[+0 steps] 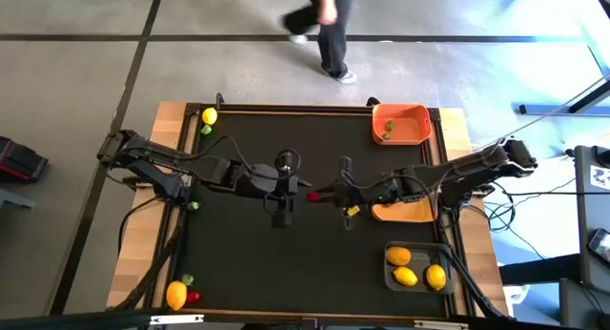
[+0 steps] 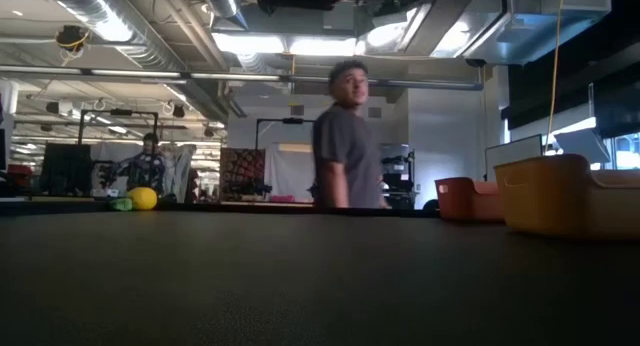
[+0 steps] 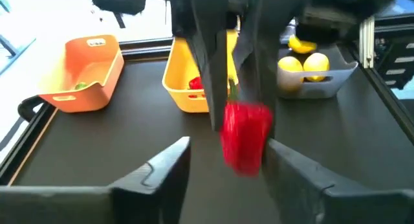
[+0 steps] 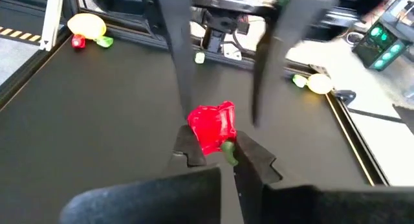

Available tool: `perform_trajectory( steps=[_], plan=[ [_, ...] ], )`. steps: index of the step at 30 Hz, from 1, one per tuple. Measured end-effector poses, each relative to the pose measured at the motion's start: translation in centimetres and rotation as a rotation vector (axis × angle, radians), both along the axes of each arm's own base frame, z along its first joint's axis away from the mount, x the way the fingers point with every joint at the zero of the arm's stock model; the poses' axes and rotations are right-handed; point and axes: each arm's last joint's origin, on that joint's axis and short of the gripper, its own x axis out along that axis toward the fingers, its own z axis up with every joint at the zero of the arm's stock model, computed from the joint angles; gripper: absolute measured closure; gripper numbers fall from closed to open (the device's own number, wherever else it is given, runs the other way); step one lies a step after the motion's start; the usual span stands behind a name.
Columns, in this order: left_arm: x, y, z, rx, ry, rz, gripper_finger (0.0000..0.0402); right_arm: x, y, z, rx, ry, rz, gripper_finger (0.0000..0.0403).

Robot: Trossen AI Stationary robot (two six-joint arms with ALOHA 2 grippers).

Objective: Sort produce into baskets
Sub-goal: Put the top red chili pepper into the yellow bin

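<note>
Mid-table handover: right tool (image 4: 217, 156) was clamped on the red pepper (image 4: 211, 128); left tool (image 3: 226, 166) stood spread open around it. Risk: releasing too early could drop it short of the yellow-tan basket (image 1: 405, 212).

1. Past the far edge of my black tabletop (image 1: 286, 263), a person (image 1: 329, 30) in dark clothes stands on the grey concrete floor (image 1: 86, 72).
2. At table level, I see that person (image 2: 348, 136) beneath ceiling lights (image 2: 290, 44).
</note>
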Motion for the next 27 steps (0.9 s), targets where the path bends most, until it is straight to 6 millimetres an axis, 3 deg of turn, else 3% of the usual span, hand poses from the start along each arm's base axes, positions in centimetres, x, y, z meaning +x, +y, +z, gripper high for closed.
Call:
perform_trajectory(
  steps=[4,11,22,27],
  plan=[
    [-0.5,-0.1,0.3,-0.008,0.015,-0.007,0.0189,-1.9,-0.5,1.0,0.021,0.052,-0.044,0.0399],
    [-0.7,0.2,0.4,0.005,0.021,-0.006,0.0190,-6.2,-2.0,0.6,0.053,0.280,-0.276,0.0399],
    [-0.7,0.3,0.4,0.008,0.024,-0.005,0.0191,-12.8,-3.9,-3.4,0.163,0.505,-0.676,0.0401],
    [-0.7,0.3,0.4,0.008,0.024,-0.006,0.0192,-14.6,-4.2,-5.7,0.269,0.583,-0.779,0.0402]
  ],
)
